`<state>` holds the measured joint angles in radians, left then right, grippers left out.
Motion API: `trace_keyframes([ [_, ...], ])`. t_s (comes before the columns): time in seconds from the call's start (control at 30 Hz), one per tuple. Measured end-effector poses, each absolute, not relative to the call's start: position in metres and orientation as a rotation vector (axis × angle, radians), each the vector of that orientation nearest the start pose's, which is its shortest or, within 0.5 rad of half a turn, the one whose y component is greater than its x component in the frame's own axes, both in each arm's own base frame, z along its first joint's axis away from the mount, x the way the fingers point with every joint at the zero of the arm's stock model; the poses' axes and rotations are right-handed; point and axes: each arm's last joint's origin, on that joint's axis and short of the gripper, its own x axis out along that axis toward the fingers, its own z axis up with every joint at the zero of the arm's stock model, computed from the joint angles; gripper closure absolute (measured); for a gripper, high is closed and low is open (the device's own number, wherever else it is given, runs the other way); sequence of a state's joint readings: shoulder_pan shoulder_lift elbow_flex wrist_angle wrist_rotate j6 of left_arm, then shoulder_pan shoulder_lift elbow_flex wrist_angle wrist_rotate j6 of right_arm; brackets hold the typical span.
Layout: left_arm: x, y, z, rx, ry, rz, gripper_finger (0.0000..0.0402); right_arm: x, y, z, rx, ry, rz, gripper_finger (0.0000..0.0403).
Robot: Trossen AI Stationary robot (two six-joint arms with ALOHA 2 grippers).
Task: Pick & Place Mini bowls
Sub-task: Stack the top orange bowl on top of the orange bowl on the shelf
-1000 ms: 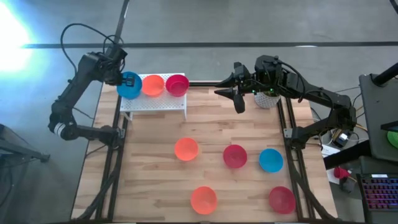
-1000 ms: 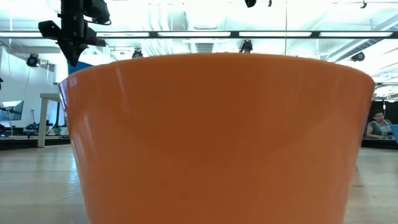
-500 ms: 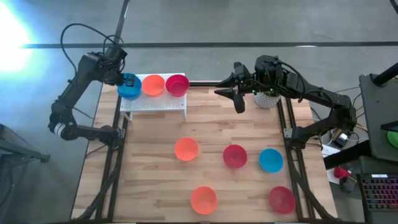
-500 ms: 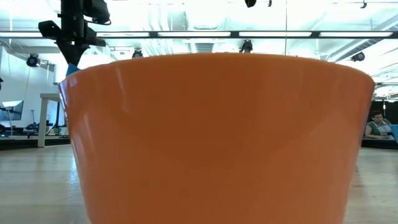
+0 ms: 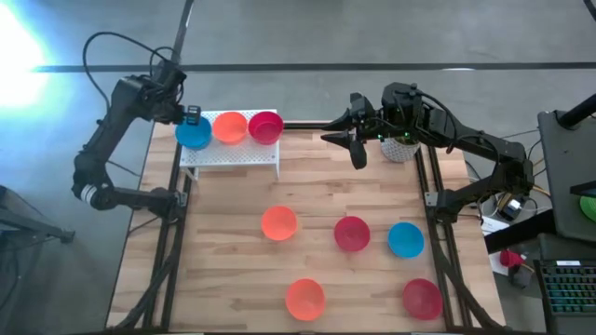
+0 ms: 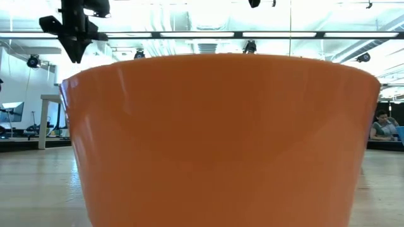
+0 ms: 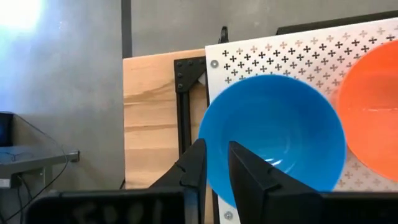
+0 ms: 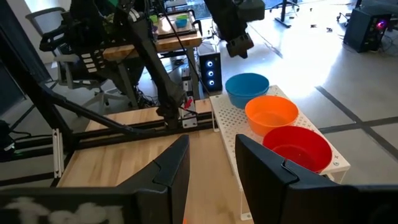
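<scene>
Left gripper [image 5: 189, 114]: jaws parted by a narrow gap, nothing between them, poised above the rim of the blue bowl [image 5: 194, 133] on the side away from its neighbours; in the left wrist view the blue bowl [image 7: 277, 140] sits past both fingers, free of them. Blue bowl seated mouth-up at the end of the white perforated shelf [image 5: 233, 152], just beside the orange bowl [image 5: 229, 127], with the red bowl [image 5: 265, 126] next along; a tidy row, judged to be the drop-off line, filled end to end. Round, so no long axis; opening faces straight up, base flat on the shelf, no visible tilt. Right gripper [image 5: 355, 149]: jaws spread, empty, hanging over the table's far edge beside the white pot [image 5: 399, 148], judged waiting. Five bowls loose on the wooden table [image 5: 233, 261], all mouth-up: orange [image 5: 278, 223], red [image 5: 352, 233], blue [image 5: 405, 239], orange [image 5: 304, 298], red [image 5: 422, 299]. Low view filled by an orange bowl wall [image 6: 221, 139]. Loose bowls well apart from one another, judged enough room for a rim pinch on each.
</scene>
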<state>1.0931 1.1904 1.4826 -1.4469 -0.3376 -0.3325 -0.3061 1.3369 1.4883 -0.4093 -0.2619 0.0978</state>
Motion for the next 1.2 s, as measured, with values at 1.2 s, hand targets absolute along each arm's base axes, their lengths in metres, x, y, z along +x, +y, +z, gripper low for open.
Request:
trace_keyframes([
  [1.2,0.050,0.049,0.426,-0.301,0.536,0.729,0.0401,0.272,-0.078,0.427,0.216,0.303,-0.063,0.0392],
])
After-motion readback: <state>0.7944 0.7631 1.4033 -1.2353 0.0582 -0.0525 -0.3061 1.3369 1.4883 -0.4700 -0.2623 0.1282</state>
